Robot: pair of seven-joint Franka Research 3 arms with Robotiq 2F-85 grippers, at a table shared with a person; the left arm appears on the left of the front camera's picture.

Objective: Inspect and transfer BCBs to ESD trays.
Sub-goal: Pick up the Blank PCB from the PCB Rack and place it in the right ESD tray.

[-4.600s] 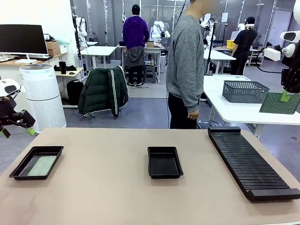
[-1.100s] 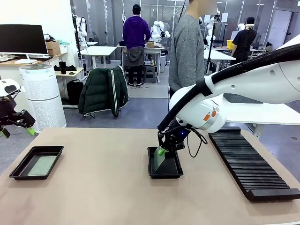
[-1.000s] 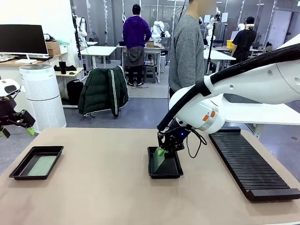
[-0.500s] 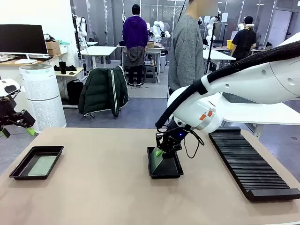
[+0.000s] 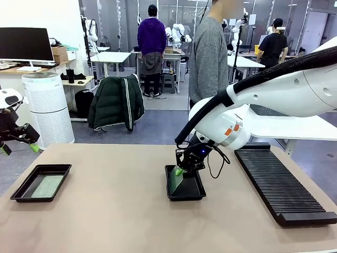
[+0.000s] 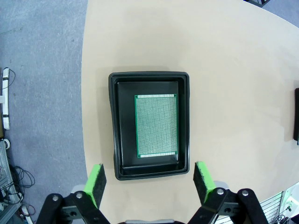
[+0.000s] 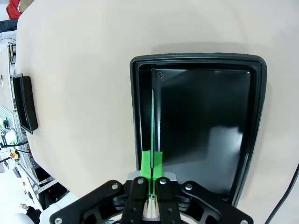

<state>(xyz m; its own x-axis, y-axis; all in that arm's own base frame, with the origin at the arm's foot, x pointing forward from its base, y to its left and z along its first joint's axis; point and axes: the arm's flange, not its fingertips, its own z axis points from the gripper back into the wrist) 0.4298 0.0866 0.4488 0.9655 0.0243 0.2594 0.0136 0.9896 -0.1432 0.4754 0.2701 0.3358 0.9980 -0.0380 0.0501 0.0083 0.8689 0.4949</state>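
My right gripper point(image 5: 180, 171) pinches a BCB point(image 5: 176, 181) edge-on, long axis toward twelve o'clock, seemingly touching the tray point(image 5: 196, 195); left gripper point(image 6: 150, 179) gapes empty.

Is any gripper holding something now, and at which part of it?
The right gripper holds a green BCB by its upper edge, over the middle ESD tray. The left gripper is open and holds nothing.

No text, label or number can be read anywhere.

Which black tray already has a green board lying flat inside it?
The ESD tray at the table's left end; its board lies flat. The middle tray's board stands tilted in the right gripper.
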